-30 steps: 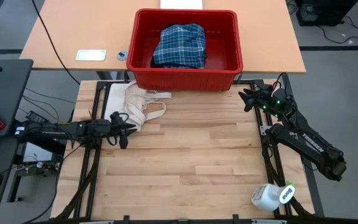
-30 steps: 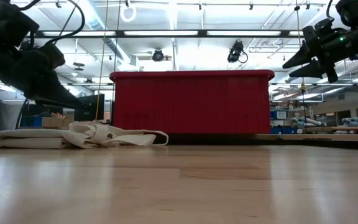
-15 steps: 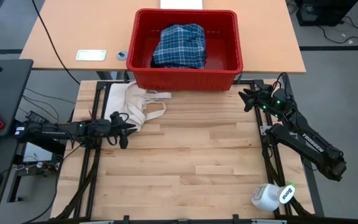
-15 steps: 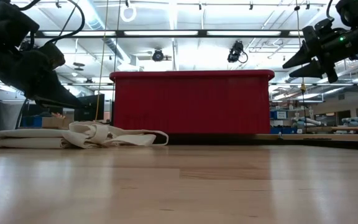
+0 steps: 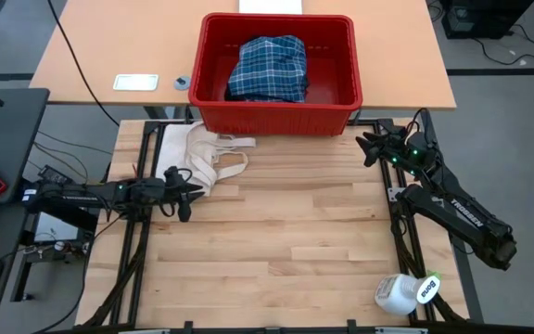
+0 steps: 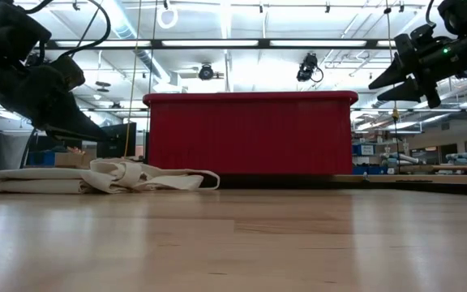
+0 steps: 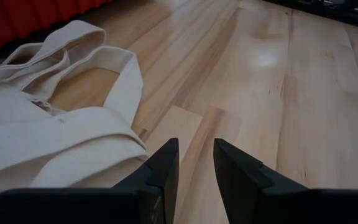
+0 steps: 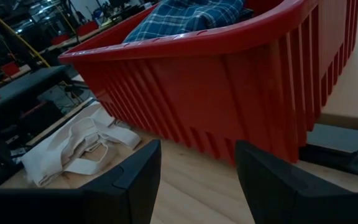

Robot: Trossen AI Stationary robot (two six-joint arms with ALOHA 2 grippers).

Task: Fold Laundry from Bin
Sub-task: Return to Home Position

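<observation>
The red bin (image 5: 213, 104) stands at the table's far edge, middle, with a blue-and-white plaid shirt (image 5: 267, 67) lying crumpled inside; the shirt's top (image 8: 185, 15) shows over the rim. My left gripper (image 5: 185, 193) hovers at the table's left side, its fingers (image 7: 196, 163) a narrow gap apart over bare wood with nothing between them. My right gripper (image 5: 367, 148) hangs open in the air at the table's far right, pointing left along the bin's near wall, clear of it.
A cream-white cloth with strap loops (image 5: 197, 153) lies flat on the table's far left, just beyond my left gripper. A white bottle (image 5: 406, 292) lies at the near right corner. The wooden table top (image 5: 286, 232) is bare between the arms.
</observation>
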